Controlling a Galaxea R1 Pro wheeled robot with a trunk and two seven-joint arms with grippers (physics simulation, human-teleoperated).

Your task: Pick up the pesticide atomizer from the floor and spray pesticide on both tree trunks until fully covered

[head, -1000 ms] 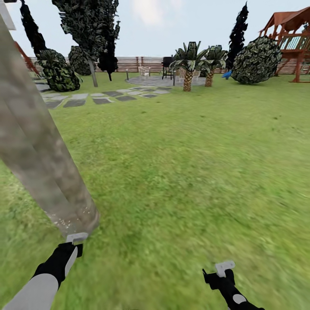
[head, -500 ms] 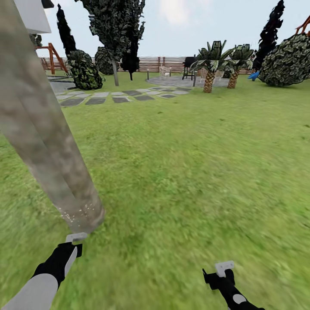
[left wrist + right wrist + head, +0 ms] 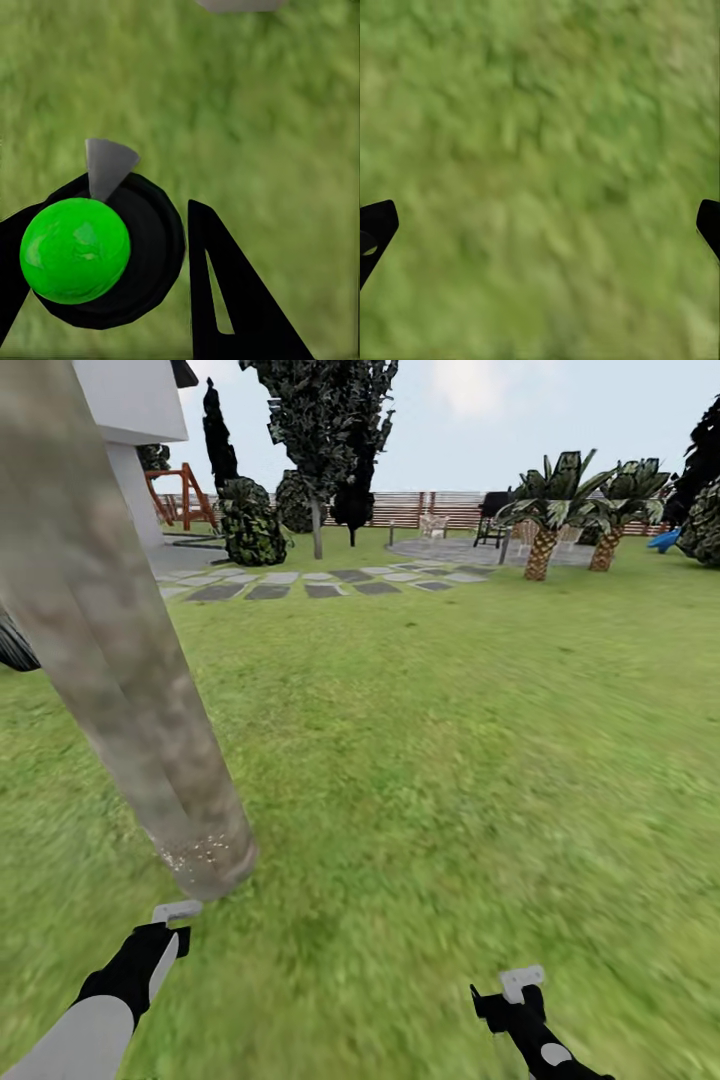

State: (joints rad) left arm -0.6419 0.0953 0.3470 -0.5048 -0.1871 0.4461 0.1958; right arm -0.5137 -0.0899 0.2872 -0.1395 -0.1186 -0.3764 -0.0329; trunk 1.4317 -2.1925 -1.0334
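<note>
The left gripper (image 3: pixel 150 300) is closed around the pesticide atomizer (image 3: pixel 97 247), a black rounded body with a glossy bright-green ball on it and a small grey wedge-shaped nozzle at its far edge. One black, flat triangular finger (image 3: pixel 225 300) with a slit cut in it stands just beside the black body; the other finger shows as a dark strip on the opposite side. In the head view the left gripper (image 3: pixel 165 935) ends a black wrist on a white forearm, and a pale grey tip sits at its front.

Just ahead of that tip stands a tree trunk (image 3: pixel 120 660), a thick smooth column of mottled grey-brown bark, far wider than the gripper and leaning across the picture. A band of pesticide (image 3: pixel 200 852), fine white specks, clings to the trunk near its foot.

The right gripper (image 3: pixel 520 990) hangs over bare grass, well to the right of the left one. In its wrist view the two black fingertips (image 3: pixel 376 225) sit at opposite edges, spread wide, with nothing between them.

Beyond both grippers lies the blurred green lawn (image 3: pixel 450 740). Farther off are grey paving slabs (image 3: pixel 300 582), two short palms (image 3: pixel 570 510) with scaled trunks, a slender second tree (image 3: pixel 325 430), dark rounded bushes, a slatted brown fence (image 3: pixel 410 508) and a white building corner (image 3: pixel 130 420).
</note>
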